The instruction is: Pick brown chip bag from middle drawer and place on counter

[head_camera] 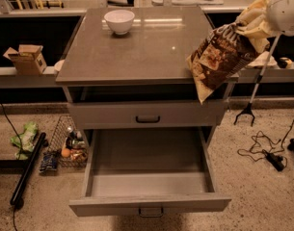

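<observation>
The brown chip bag [220, 57] hangs in the air at the counter's right front corner, its tan top end up by my gripper [255, 23]. The gripper is shut on the bag's top end and comes in from the upper right under a white arm [286, 4]. The counter [137, 47] is a grey-brown polished slab on the cabinet. The middle drawer [149, 170] is pulled open below, and its grey floor shows nothing on it. The bag's lower corner hangs past the counter's front edge.
A white bowl [119, 21] stands at the counter's back left. The shut upper drawer front [146, 114] has a dark handle. A wire basket of items [69, 146] and a green wrapper [25, 137] lie on the floor at left. Cables [267, 153] lie at right.
</observation>
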You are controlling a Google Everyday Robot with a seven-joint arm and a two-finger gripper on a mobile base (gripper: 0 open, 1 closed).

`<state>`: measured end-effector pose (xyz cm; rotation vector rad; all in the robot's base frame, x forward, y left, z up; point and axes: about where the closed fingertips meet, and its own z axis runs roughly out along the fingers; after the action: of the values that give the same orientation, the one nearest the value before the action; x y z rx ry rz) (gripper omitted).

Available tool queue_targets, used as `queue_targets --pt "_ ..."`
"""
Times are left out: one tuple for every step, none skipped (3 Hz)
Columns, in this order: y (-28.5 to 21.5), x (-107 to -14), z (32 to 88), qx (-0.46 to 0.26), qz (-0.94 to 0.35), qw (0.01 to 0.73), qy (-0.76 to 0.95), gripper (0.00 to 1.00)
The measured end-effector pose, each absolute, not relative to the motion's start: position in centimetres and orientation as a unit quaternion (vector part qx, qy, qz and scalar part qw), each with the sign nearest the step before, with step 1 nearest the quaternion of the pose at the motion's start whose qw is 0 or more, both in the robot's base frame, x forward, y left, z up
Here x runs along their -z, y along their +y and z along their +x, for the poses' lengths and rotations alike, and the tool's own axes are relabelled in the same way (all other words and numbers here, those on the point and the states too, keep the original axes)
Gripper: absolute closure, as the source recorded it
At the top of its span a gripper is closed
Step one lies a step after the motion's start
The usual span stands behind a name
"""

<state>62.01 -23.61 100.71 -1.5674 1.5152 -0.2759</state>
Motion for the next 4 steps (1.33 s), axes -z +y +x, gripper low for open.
queue_targets --pt "-23.6 -100.7 62.0 0.112 -0.635 0.455 0.614 1.00" --pt "-24.0 -101.7 64.3 0.115 -0.621 0.476 0.612 1.00" --pt "-24.3 -102.6 69.0 0.116 -0.597 0.507 0.611 1.00" --pt "-23.9 -102.9 73.8 0.109 -0.566 0.537 0.615 1.00"
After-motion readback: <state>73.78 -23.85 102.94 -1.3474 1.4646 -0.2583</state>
